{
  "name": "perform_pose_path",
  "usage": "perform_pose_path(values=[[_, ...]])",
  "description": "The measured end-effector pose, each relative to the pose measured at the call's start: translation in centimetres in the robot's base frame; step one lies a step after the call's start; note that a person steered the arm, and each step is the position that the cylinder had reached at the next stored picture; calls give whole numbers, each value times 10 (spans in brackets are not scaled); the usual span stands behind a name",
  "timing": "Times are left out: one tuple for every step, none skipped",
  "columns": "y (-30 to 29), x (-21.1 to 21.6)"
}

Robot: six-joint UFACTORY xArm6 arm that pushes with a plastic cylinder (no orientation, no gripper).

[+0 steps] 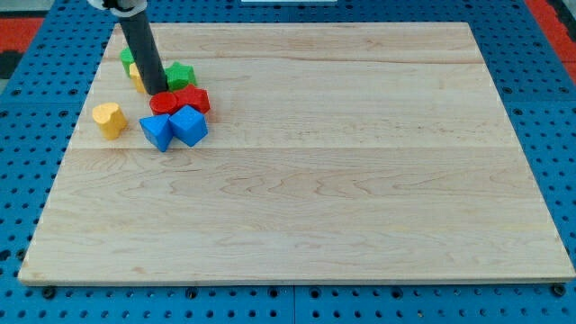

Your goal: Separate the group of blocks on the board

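Observation:
A tight group of blocks lies at the upper left of the wooden board [306, 171]. It holds a red round block [164, 103], a red block [193, 98], two blue blocks [157, 131] [190, 125], and a green block [181, 75]. Another green block [127, 57] and a yellow block [135, 74] are partly hidden behind the rod. A yellow heart-shaped block [109, 119] lies apart at the left. My tip [154, 92] rests just above-left of the red round block, between the yellow and green blocks.
The board lies on a blue perforated table [27, 135]. Red matting [553, 22] shows at the top corners. The rod comes down from the view's top left.

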State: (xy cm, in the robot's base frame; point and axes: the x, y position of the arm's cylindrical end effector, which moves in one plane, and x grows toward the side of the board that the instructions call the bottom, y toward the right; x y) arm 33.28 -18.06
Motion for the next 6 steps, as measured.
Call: perform_pose_path(values=[[21,-6],[33,25],[43,49],[65,69],[121,73],[143,28]])
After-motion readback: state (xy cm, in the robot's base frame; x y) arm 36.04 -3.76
